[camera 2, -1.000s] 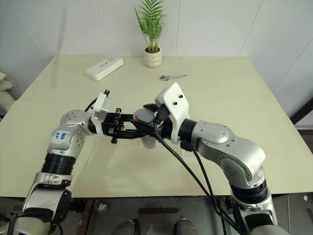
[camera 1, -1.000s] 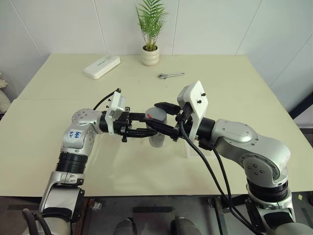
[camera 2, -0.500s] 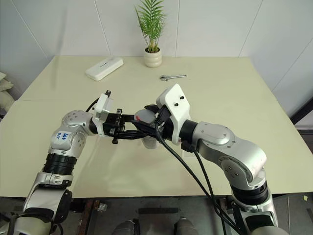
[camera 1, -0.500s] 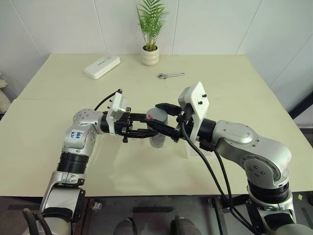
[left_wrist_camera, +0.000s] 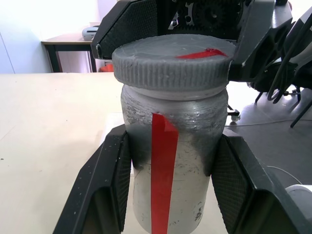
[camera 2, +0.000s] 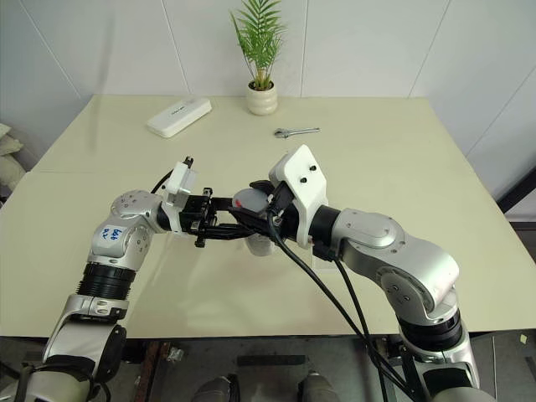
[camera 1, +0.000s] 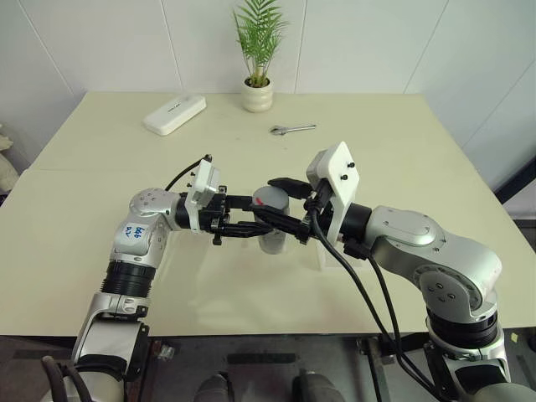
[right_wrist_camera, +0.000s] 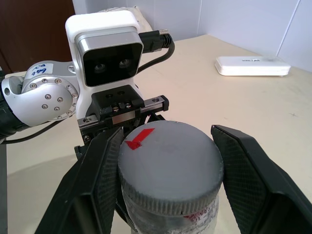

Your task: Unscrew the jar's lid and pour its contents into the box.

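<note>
The silvery-grey jar [camera 1: 270,239] with a red stripe stands upright above the middle of the table, held between both arms. My left gripper [camera 1: 266,224] reaches in from the left and is shut on the jar's body, its fingers [left_wrist_camera: 111,180] pressed to both sides. The grey lid [right_wrist_camera: 168,165] with a red mark sits on top of the jar. My right gripper [camera 1: 273,199] comes in from the right and is shut on the lid, its fingers [right_wrist_camera: 104,181] flanking the ribbed rim. A clear edge of the box [camera 1: 321,255] shows under my right forearm; the rest is hidden.
A flat white oblong case [camera 1: 174,114] lies at the back left. A white pot [camera 1: 258,94] with a green plant stands at the back centre, and a metal wrench [camera 1: 293,128] lies just right of it. The cream table [camera 1: 84,226] is bare on the left.
</note>
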